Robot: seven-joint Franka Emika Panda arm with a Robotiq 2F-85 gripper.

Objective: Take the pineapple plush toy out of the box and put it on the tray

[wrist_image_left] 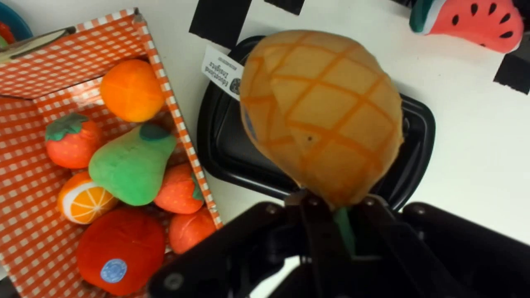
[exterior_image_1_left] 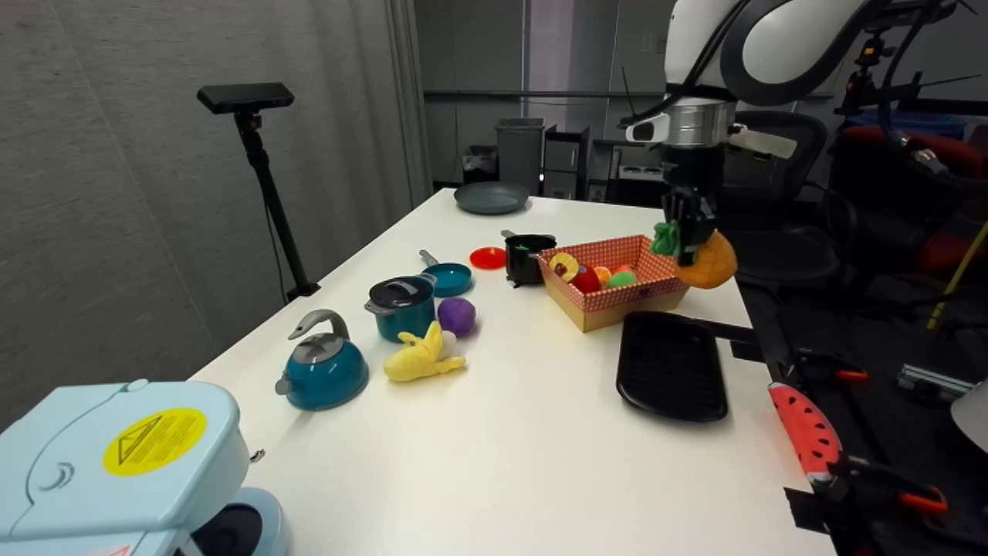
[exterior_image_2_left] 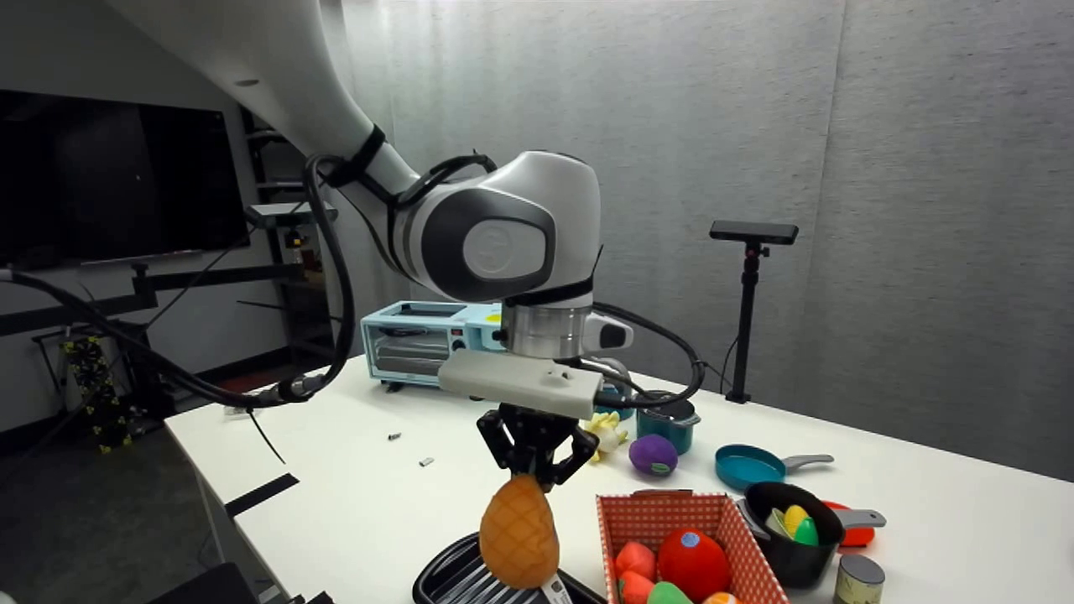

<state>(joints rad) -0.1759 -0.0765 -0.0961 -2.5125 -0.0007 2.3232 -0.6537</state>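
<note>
Pineapple plush toy hangs in midair outside the box, over the tray in the wrist view, jaws of the gripper clamped at its leafy end. In an exterior view its long axis slopes: green tuft inward over the table, broad end edgeward, lower. Only the wrist view makes its label readable.

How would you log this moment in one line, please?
gripper: holding pineapple plush toy by green tuft; status: outside box, midair; tray: placement pending

A yellow plush lies near a purple toy, a teal kettle and a lidded pot
</note>
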